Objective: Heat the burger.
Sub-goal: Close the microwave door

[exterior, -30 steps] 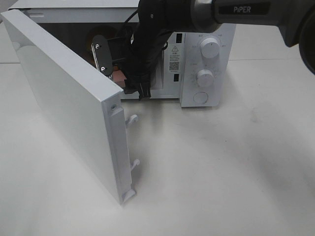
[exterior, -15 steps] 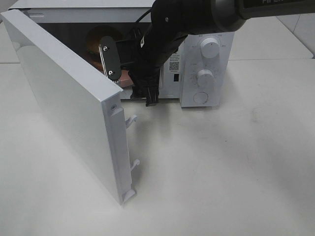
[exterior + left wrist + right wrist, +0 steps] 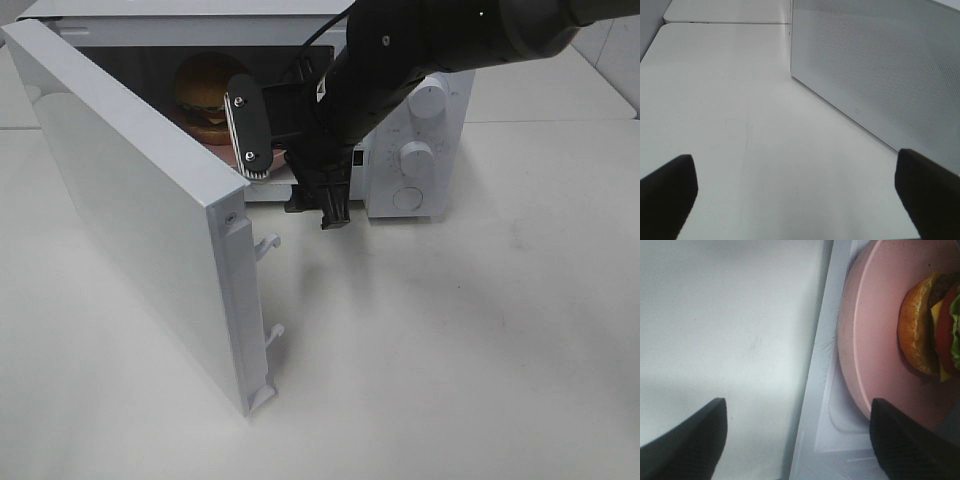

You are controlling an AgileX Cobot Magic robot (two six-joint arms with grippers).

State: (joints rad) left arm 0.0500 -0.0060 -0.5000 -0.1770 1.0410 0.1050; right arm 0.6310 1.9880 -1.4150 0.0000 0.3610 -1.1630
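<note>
- The burger (image 3: 203, 95) sits on a pink plate (image 3: 875, 350) inside the microwave (image 3: 447, 185), whose door (image 3: 130, 200) stands wide open
- The right fingers (image 3: 690, 445) are spread wide at the microwave's mouth, just short of the plate, holding nothing
- The left fingers (image 3: 665, 195) are spread wide above the counter (image 3: 740, 100) beside the door, holding nothing

The burger (image 3: 927, 325), showing brown bun, yellow cheese, a red layer and green lettuce, sits on a round pink plate (image 3: 875, 350) and is partly cut off by the frame. The plate rests on the white microwave floor (image 3: 840, 425), just inside its front lip, with the white tabletop (image 3: 730, 330) outside it. The right gripper (image 3: 797, 440) has its dark fingertips (image 3: 687, 440) spread wide, with nothing held between them.
</note>
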